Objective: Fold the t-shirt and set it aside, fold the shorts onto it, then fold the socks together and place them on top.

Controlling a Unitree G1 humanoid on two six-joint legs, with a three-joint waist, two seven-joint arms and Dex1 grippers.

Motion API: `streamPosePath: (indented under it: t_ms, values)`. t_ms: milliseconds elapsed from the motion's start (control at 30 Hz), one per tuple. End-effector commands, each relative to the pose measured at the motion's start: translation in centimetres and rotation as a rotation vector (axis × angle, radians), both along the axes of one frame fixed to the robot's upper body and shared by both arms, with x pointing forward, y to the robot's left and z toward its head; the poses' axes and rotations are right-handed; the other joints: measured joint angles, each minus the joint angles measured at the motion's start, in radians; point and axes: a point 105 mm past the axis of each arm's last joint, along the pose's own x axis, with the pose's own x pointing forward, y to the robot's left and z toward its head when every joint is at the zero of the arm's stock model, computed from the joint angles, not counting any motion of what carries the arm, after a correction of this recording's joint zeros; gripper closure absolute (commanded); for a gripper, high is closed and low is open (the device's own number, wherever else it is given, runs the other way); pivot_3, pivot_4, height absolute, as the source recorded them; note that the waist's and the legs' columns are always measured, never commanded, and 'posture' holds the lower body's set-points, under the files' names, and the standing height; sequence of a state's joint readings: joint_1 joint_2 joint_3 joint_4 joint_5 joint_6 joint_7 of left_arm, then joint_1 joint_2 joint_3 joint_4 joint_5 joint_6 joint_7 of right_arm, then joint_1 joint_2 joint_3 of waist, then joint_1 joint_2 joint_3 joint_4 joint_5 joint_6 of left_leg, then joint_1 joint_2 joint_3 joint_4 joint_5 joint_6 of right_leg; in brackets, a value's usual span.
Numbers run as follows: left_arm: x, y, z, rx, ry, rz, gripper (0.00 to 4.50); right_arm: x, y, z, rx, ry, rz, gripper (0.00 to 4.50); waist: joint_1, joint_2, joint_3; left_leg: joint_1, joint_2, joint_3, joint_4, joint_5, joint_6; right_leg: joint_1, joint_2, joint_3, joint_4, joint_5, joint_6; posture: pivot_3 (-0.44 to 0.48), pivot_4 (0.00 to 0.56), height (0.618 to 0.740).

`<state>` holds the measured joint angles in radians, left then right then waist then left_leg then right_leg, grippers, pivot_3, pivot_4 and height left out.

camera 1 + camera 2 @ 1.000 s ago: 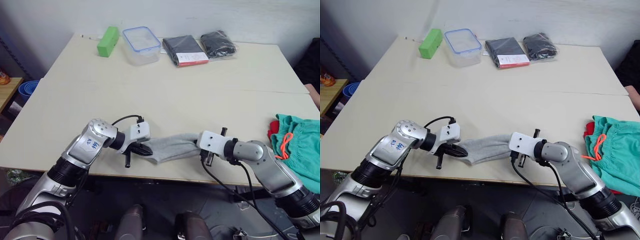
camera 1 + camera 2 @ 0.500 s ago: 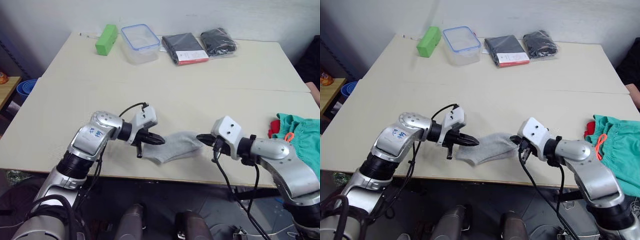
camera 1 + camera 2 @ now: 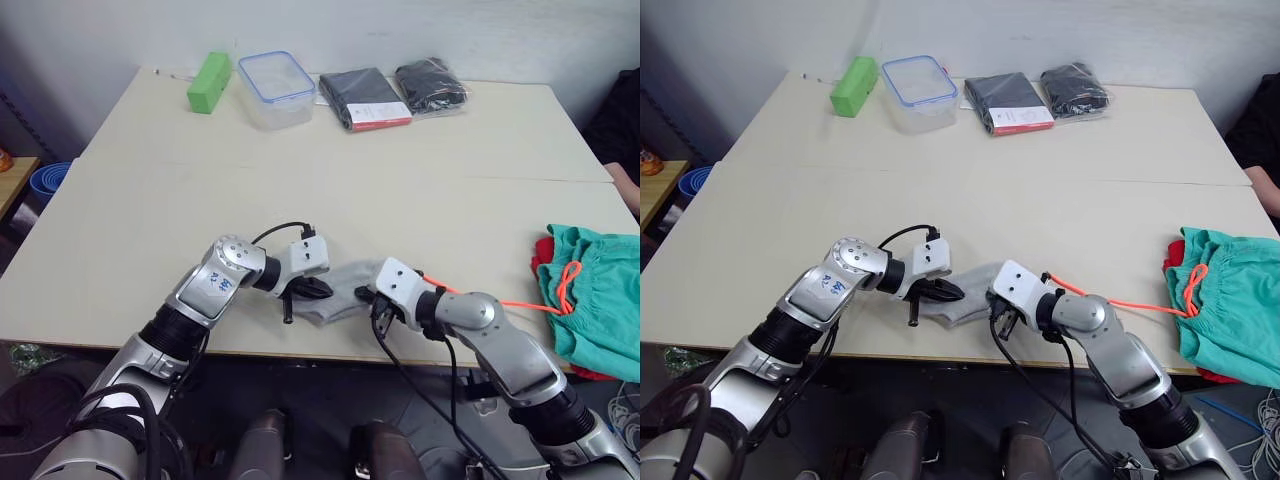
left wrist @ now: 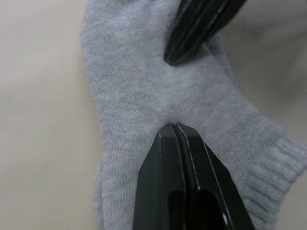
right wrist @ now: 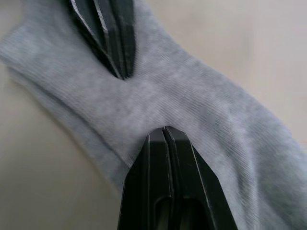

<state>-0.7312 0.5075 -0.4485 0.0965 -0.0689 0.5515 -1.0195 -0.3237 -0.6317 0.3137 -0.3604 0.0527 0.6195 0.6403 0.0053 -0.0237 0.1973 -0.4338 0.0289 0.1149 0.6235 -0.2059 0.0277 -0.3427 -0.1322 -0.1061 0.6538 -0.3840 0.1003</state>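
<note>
The socks (image 3: 340,297) are lain flat near the table's (image 3: 400,190) front edge, well apart from the shorts (image 3: 592,290). They are pressed between both closed grippers, left gripper (image 4: 176,128) and right gripper (image 5: 165,130), tips facing, nothing clamped.

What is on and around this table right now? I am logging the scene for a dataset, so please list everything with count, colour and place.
socks: light grey, near table edge, between both grippers
shorts: one, teal-green with orange drawstring, right table edge
t-shirt: one, red, under the shorts
block: one, green, far left of table
container: one, clear with blue rim, beside the block
packaged cloth: one, dark with red strip, far middle
bag: one, black, beside the packaged cloth
table: one, cream
bin: one, blue, on the floor at left
left gripper: shut, tips on the socks
right gripper: shut, tips on the socks
</note>
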Motion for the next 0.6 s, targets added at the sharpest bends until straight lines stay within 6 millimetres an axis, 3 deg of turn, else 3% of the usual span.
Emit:
streamPosePath:
  t_ms: [33, 233, 400, 500, 600]
  values:
    - [-0.2, 1.4, -2.0, 0.061, 0.054, 0.043, 4.45, -0.1, -4.2, -0.5, -0.042, 0.032, -0.143, 4.5, 0.001, 0.0, 0.0, 0.001, 0.0, 0.0, 0.0, 0.0, 0.0, 0.001, 0.0, 0.0, -0.001, 0.0, 0.0, 0.0, 0.15, 0.74]
    - [-1.1, 0.9, -1.8, 0.029, 0.07, 0.005, 4.45, -4.1, -4.8, 3.5, 0.24, 0.128, -0.167, 4.5, 0.002, 0.0, 0.0, 0.001, 0.0, 0.0, -0.003, -0.001, -0.001, 0.0, 0.0, 0.0, -0.001, 0.0, 0.0, 0.0, 0.15, 0.74]
    - [-1.4, 0.6, -1.5, 0.026, 0.055, -0.018, 4.45, -7.2, -5.5, 3.3, 0.402, 0.303, -0.256, 4.5, 0.001, 0.0, 0.0, 0.002, 0.001, -0.001, -0.004, -0.003, 0.003, 0.001, 0.001, 0.0, -0.002, 0.0, -0.001, 0.0, 0.15, 0.74]
    - [-1.4, 0.5, -1.6, 0.037, 0.046, -0.028, 4.5, -7.7, -5.3, 2.0, 0.57, 0.429, -0.366, 3.98, 0.0, 0.001, -0.001, 0.002, 0.001, -0.001, -0.005, -0.004, 0.004, 0.001, 0.001, 0.0, -0.002, 0.0, -0.001, 0.0, 0.15, 0.74]
    - [-1.4, 0.5, -1.7, 0.045, 0.039, -0.039, 4.5, -7.2, -4.4, 0.9, 0.753, 0.544, -0.451, 2.98, -0.002, 0.002, -0.002, 0.002, 0.001, -0.002, -0.008, -0.003, 0.003, 0.0, 0.001, 0.0, -0.002, -0.001, -0.002, 0.0, 0.15, 0.74]
